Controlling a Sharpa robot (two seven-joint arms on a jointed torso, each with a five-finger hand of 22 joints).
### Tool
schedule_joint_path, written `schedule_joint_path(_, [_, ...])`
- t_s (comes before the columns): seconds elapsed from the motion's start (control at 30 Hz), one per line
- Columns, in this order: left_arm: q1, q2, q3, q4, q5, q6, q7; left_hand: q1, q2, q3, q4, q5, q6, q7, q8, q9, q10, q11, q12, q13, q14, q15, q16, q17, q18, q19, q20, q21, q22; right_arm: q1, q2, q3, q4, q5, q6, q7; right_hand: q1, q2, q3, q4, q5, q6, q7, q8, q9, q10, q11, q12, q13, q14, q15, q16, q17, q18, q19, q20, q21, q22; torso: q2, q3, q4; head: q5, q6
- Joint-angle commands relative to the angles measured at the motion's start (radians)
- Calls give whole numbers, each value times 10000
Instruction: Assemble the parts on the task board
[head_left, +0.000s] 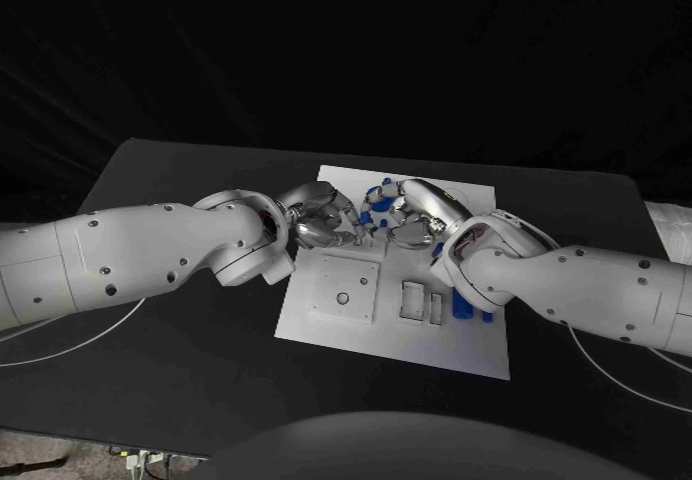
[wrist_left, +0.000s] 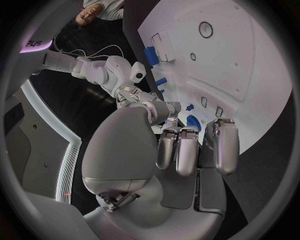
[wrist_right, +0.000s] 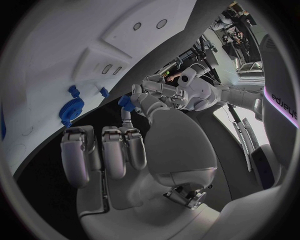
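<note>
Both white arms reach in over the black table (head_left: 173, 170) and meet above the far half of the white task board (head_left: 462, 345), the two silver hands almost knuckle to knuckle. The left robot hand (head_left: 320, 215) comes in from its side with the wrist bent, its palm turned toward the other hand and its fingers curled inward; from the left wrist view its fingers (wrist_left: 187, 150) hang together, bent down over the board's edge, close to a blue gear (wrist_left: 193, 121) lying on the white surface. Whether it actually has hold of anything I cannot tell.

The right robot hand (head_left: 418, 215) arches over the board from the opposite side, fingers bent downward among several small blue parts (head_left: 378, 200) clustered at the far end of the board. In the right wrist view its fingers (wrist_right: 112, 150) are folded side by side, with a blue gear (wrist_right: 72, 108) and a couple of smaller blue pegs (wrist_right: 104, 92) resting on the board just beyond them; a blue piece (wrist_right: 125, 102) sits at the left hand's fingertips there. I cannot tell if the right hand grips one.

Nearer the robot, long blue pieces (head_left: 464, 303) lie beside rectangular slots (head_left: 414, 301) under the right forearm.
</note>
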Motion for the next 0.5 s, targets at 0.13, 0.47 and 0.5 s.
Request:
schedule_joint_path(0.13, [16,85,30,14,94,-47,377,115,-1,-57,15,41,-159,-2,191,79,1049,-62,29,2629,1036,-101,25,2632,63,-23,-76,-30,2146,-20,21,-14,30,-26,534,-41,-4,81,74,7,-10,74,-27,68,1428,1041,79,39,2630,1077,73,34,2632,12,640,41,-45,2429,1,4,-5,9,1])
schedule_joint_path(0.47, [3,114,30,-52,-258,85,298,129,-21,-35,20,53,-311,-9,324,130,1049,-125,29,2629,1036,-136,25,2632,70,-43,-98,-49,2138,-22,8,-14,72,65,909,68,-2,82,78,5,-17,67,-25,60,1431,1041,80,39,2630,1077,74,34,2632,21,615,42,-76,2416,0,6,3,-5,1])
schedule_joint_path(0.5, [0,117,30,-55,-278,99,295,129,-21,-35,20,53,-311,-9,324,130,1049,-125,29,2629,1036,-136,25,2632,70,-43,-98,-49,2138,-23,7,-14,73,75,944,80,-2,82,78,5,-17,67,-25,60,1431,1041,80,39,2630,1077,74,34,2632,21,615,42,-76,2416,-2,5,-1,-4,1])
